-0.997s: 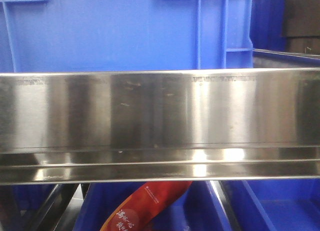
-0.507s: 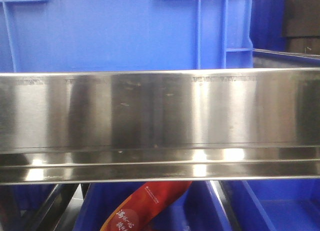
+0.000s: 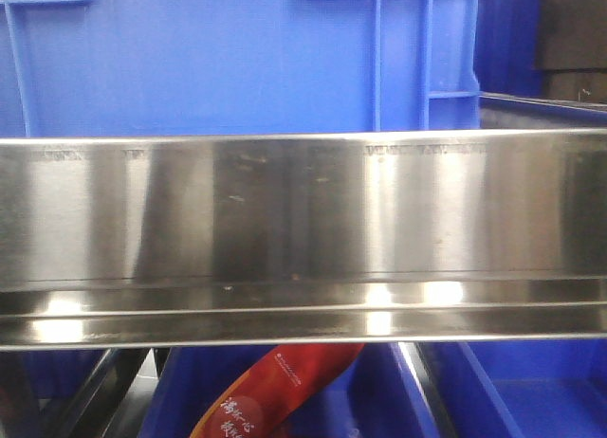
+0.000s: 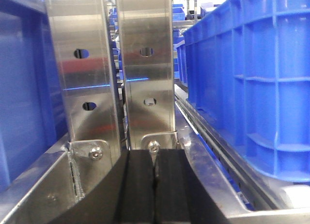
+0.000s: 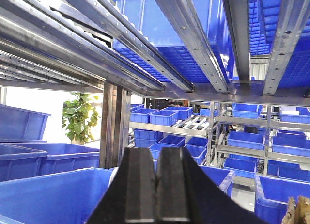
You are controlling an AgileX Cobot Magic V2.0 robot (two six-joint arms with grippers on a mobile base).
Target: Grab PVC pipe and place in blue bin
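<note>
Directly ahead of the left gripper (image 4: pixel 155 185), two perforated steel uprights (image 4: pixel 116 64) block the way, leaving only a thin slit between them. Right of the uprights, a roller rail (image 4: pixel 213 136) and a blue bin wall (image 4: pixel 261 88) close that side.

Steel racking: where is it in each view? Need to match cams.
Front: steel racking is a wide horizontal beam across the middle.
Left wrist: two upright holed posts, centre-left.
Right wrist: slanted rails overhead.
Shared landmark: blue bins, in all three views.
</note>
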